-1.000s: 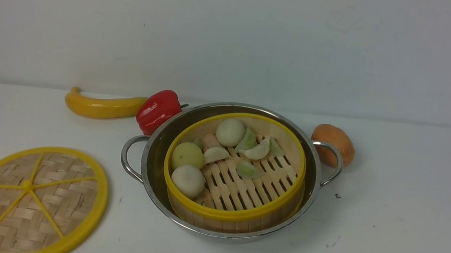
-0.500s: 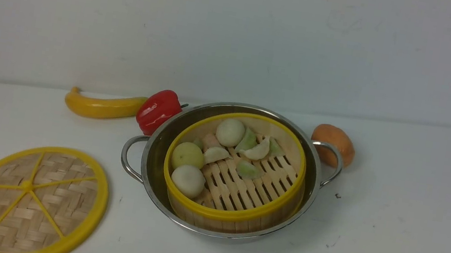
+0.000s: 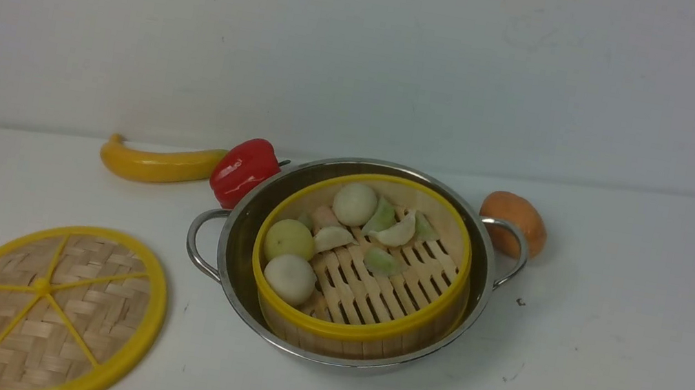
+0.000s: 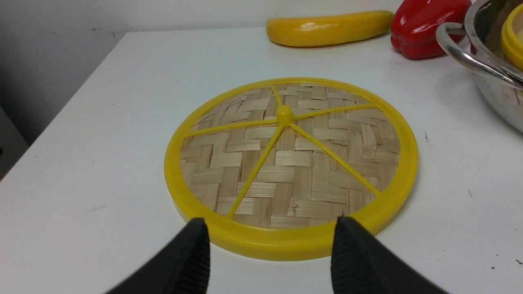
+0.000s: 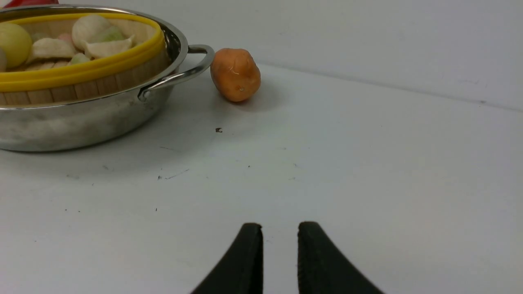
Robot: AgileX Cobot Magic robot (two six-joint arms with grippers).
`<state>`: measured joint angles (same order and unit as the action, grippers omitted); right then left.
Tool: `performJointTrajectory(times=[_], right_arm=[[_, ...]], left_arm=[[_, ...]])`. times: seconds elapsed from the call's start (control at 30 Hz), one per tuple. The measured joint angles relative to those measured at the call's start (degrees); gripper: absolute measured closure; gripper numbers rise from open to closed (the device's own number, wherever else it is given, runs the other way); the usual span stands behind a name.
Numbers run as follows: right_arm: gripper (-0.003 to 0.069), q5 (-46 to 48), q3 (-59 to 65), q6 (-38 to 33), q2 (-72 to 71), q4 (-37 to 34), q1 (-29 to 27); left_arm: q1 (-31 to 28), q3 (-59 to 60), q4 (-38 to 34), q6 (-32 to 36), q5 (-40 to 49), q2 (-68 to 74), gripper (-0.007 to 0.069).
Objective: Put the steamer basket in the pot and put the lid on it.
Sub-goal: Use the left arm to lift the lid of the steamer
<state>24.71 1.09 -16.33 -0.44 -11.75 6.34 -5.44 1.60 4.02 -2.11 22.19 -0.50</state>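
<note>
The steamer basket (image 3: 375, 283), a bamboo tub with a yellow rim, sits inside the steel pot (image 3: 241, 234) at the table's middle and holds several buns and dumplings. The lid (image 3: 47, 308), a flat woven disc with a yellow rim and spokes, lies on the table to the pot's left. In the left wrist view my left gripper (image 4: 272, 222) stands open just short of the lid (image 4: 292, 163), its tips at the near rim, with nothing held. My right gripper (image 5: 280, 225) hovers low over bare table to the right of the pot (image 5: 81, 122), jaws narrowly open and empty. Neither gripper shows in the front view.
A yellow banana (image 3: 161, 162) and a red pepper (image 3: 245, 170) lie behind the pot's left side. An orange potato (image 3: 514, 223) rests against the right handle (image 3: 512, 256). The table's left edge (image 4: 61, 110) runs close to the lid.
</note>
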Motion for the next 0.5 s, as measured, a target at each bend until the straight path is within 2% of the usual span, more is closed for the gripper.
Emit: performJointTrajectory(times=[0.5], right_arm=[[0.0519,0.0,0.0,0.0,0.0,0.0,0.0]], left_arm=[[0.0,0.0,0.0,0.0,0.0,0.0,0.0246]])
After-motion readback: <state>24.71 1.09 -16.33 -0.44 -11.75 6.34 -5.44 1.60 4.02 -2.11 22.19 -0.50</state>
